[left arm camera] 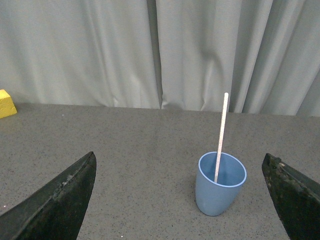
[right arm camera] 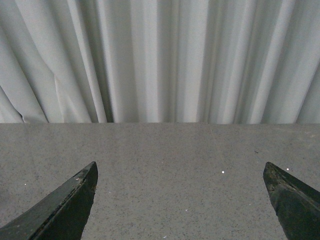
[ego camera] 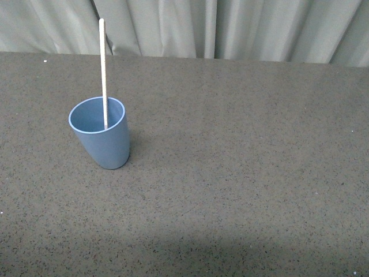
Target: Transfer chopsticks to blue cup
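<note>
The blue cup (ego camera: 101, 135) stands upright on the dark speckled table at the left in the front view. A single pale chopstick (ego camera: 104, 69) stands in it, leaning on the far rim and rising well above it. Both show in the left wrist view: the blue cup (left arm camera: 219, 187) and the chopstick (left arm camera: 221, 132). My left gripper (left arm camera: 180, 167) is open and empty, its black fingers (left arm camera: 60, 200) spread wide, the cup a little ahead between them, nearer one finger. My right gripper (right arm camera: 180, 170) is open and empty over bare table. Neither arm shows in the front view.
A grey curtain (ego camera: 230, 29) hangs along the table's far edge. A yellow block (left arm camera: 6, 103) sits near the far edge in the left wrist view. The table (ego camera: 248, 173) is dark grey and speckled.
</note>
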You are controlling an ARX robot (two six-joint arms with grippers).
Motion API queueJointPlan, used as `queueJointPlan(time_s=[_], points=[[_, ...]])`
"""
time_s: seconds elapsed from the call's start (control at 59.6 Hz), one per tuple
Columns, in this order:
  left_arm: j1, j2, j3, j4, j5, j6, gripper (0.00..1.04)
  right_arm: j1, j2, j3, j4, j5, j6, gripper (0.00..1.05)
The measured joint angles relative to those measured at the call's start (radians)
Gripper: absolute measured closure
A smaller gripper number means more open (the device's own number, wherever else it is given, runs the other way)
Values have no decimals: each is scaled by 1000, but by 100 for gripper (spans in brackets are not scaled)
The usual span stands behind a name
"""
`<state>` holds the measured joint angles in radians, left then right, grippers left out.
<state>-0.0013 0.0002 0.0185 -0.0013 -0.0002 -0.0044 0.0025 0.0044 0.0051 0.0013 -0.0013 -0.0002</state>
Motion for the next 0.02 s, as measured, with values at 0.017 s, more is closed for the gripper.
queueJointPlan(time_s=[0.017], points=[[0, 0, 0, 0, 0, 0, 7, 0, 0, 0, 0, 0, 0, 10]])
